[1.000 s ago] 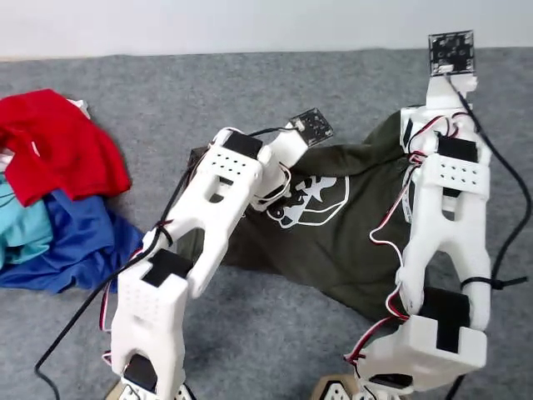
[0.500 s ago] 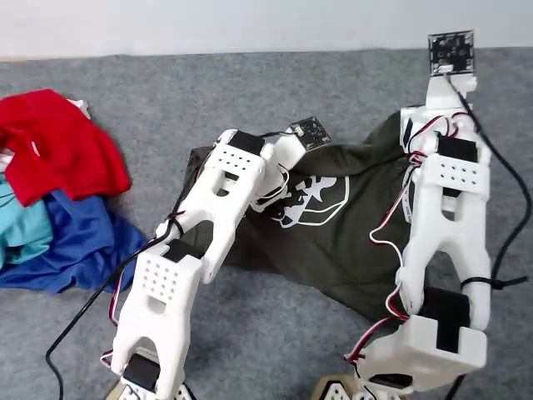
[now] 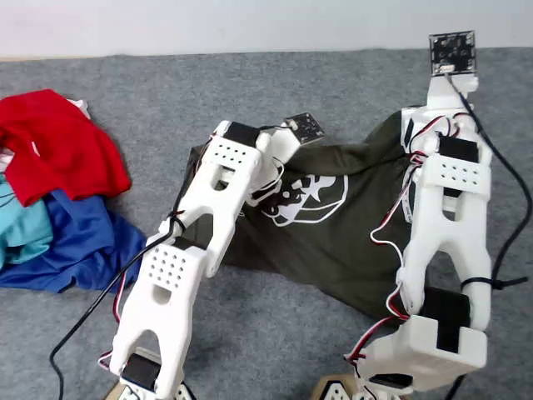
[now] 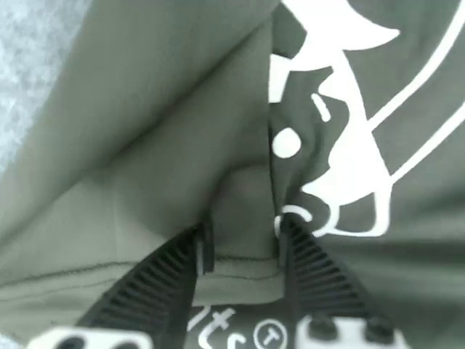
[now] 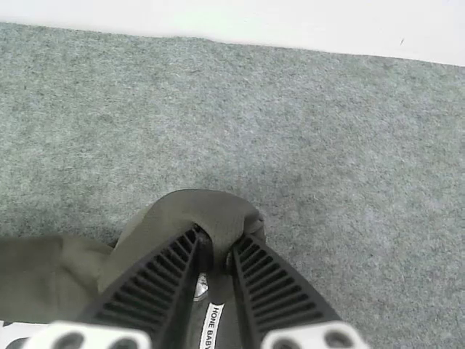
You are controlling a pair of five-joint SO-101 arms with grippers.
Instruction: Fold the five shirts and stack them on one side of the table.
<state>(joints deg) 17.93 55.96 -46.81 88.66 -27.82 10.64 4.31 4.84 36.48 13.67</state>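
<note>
Straddling a raised fold of the green shirt (image 4: 131,131), the left gripper (image 4: 240,243) is part open beside the white print (image 4: 349,207). The right gripper (image 5: 216,256) is clamped on the shirt's far right corner. Since a second ago the left arm has been shifted slightly leftward, print dragged along. A pile (image 3: 58,150) of shirts is heaped at the left edge of the table (image 3: 208,83); open surface is left along the far side.

An olive shirt (image 3: 333,242) with a white print lies rumpled, print up, across the centre and right of the high view. At the left edge, a red shirt (image 3: 58,146) tops a heap with a teal shirt (image 3: 21,229) and a blue shirt (image 3: 79,246).
</note>
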